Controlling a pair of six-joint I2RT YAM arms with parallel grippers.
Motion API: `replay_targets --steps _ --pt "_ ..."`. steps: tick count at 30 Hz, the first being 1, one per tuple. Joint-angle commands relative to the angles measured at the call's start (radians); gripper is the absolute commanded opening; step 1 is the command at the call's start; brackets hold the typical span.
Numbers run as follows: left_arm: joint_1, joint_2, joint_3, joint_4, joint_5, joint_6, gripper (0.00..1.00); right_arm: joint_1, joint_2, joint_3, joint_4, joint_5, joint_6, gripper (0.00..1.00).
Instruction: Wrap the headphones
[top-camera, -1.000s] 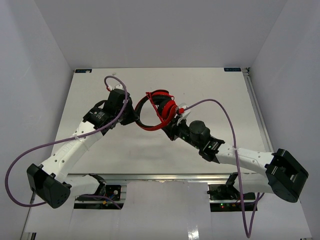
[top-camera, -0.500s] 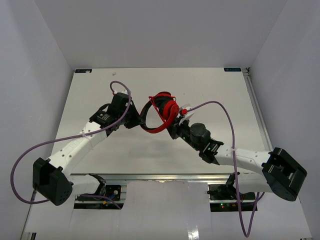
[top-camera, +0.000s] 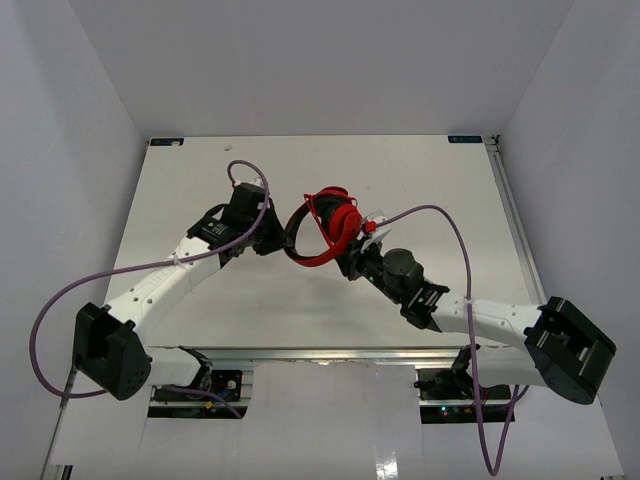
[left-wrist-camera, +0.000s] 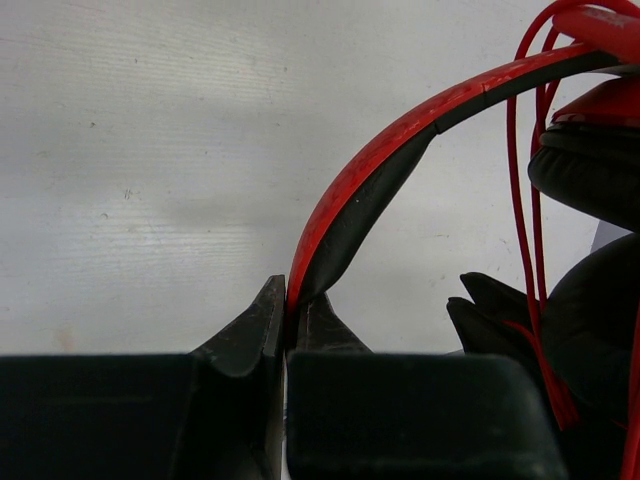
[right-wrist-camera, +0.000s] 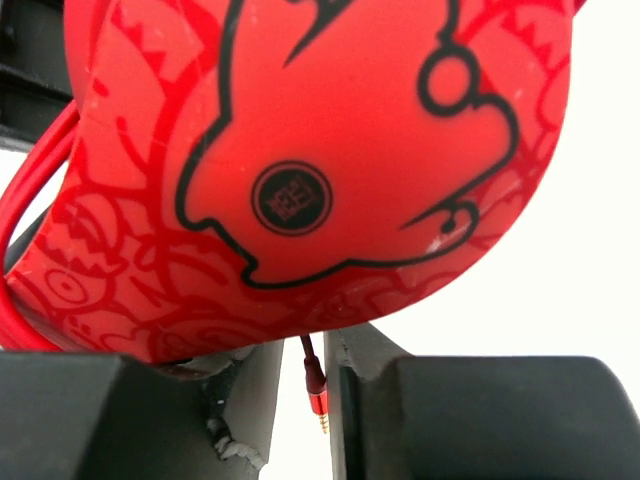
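- The red over-ear headphones (top-camera: 327, 225) are near the middle of the white tabletop (top-camera: 420, 170), between the two grippers, with plain white walls (top-camera: 60, 100) around the table
- Thick purple cables (top-camera: 452, 222) loop off both arms; the right arm's cable arches just to the right of the earcups
- The left gripper (top-camera: 274, 238) is clenched on the thin red-and-black headband (left-wrist-camera: 400, 140), its jaws pinching the band at the fingertips
- The right gripper (right-wrist-camera: 303, 375) sits under a round red earcup printed with black line art (right-wrist-camera: 300, 170), which lies against its fingers
- Its jaws stand a narrow gap apart, with the red metal plug (right-wrist-camera: 317, 398) of the thin red cord (left-wrist-camera: 522, 200) hanging in that gap; I cannot tell whether they grip anything
- The headband arcs from the left gripper over to the earcups at the right gripper, so the long axis runs roughly left to right across the table
- A black ear pad (left-wrist-camera: 590, 170) shows beside several strands of cord in the left wrist view
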Motion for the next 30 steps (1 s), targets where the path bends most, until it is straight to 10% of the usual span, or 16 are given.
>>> replay_targets --steps 1,20,30 --pt "-0.02 0.025 0.055 -0.008 -0.018 0.02 0.0 0.002 0.003 -0.017 0.092 0.0 -0.003 0.3" --pt "0.005 0.138 0.164 -0.108 -0.25 -0.021 0.0 0.002 -0.049 -0.059 -0.014 -0.012 0.001 0.43" --pt "0.018 0.198 0.215 -0.146 -0.372 -0.027 0.0 0.001 -0.154 -0.091 -0.137 -0.079 0.035 0.08"
